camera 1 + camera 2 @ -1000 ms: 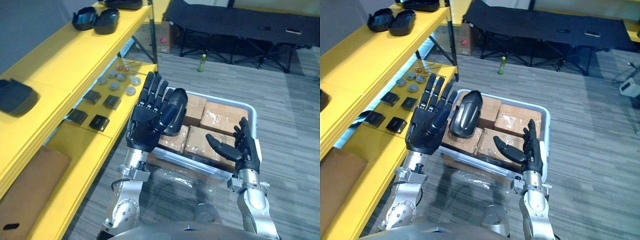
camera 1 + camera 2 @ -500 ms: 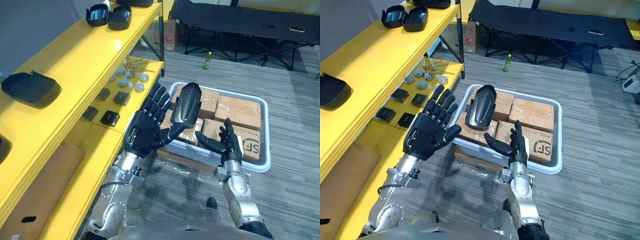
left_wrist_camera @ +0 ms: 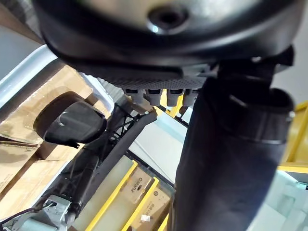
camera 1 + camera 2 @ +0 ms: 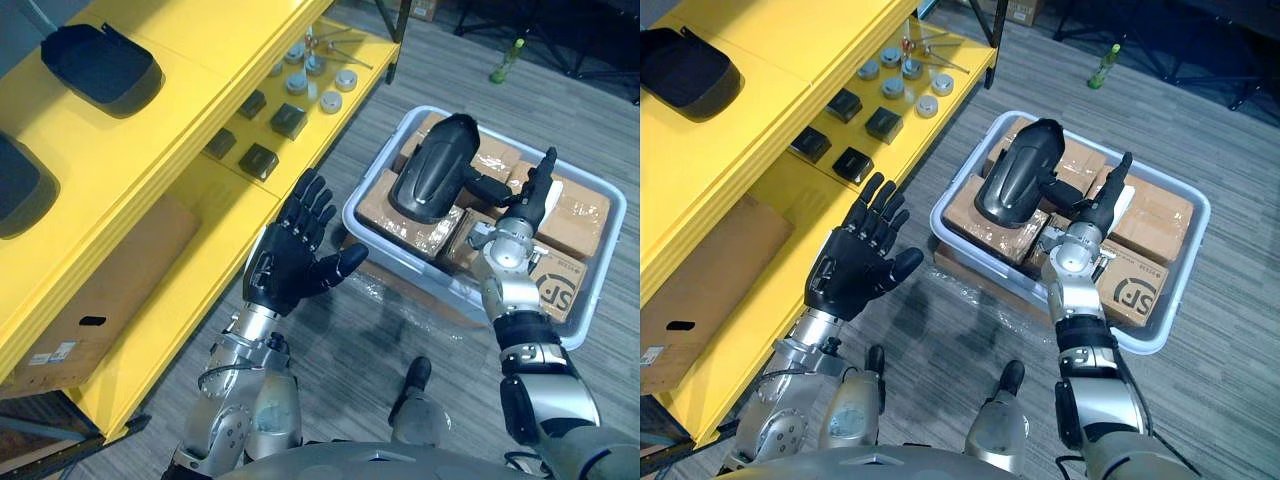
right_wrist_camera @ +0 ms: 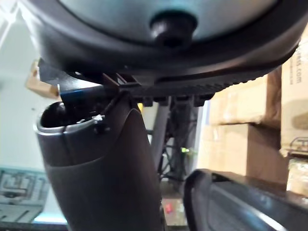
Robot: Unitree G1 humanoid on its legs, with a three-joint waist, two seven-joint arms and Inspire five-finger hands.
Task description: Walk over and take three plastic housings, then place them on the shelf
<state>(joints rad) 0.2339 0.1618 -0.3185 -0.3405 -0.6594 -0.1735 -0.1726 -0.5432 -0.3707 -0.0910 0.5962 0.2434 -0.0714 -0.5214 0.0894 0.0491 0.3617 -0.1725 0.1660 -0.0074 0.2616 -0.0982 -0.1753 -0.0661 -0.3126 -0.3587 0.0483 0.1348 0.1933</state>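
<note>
Pick-up step. My right hand (image 4: 528,200), upper right: fingers straight, thumb at glossy black curved plastic housing (image 4: 437,180) atop cardboard boxes (image 4: 400,215) in pale plastic tub (image 4: 385,155). My left hand (image 4: 290,268), centre: spread, empty. Next: clamp, lift.

Clutter ahead of me and off to my left

In front of me, on the grey striped carpet floor (image 4: 940,350), sits a pale grey plastic tub (image 4: 378,165) packed with taped brown cardboard boxes (image 4: 1132,292) lying flat, side by side. Beyond it, well apart, a small green bottle (image 4: 507,60) stands upright on the carpet. To my left, four small black square blocks (image 4: 883,123) lie in a loose group, and several round grey discs (image 4: 927,105) cluster just past them. Lower on that side rests a large flat brown cardboard box (image 4: 110,290) with a slot handle.
</note>
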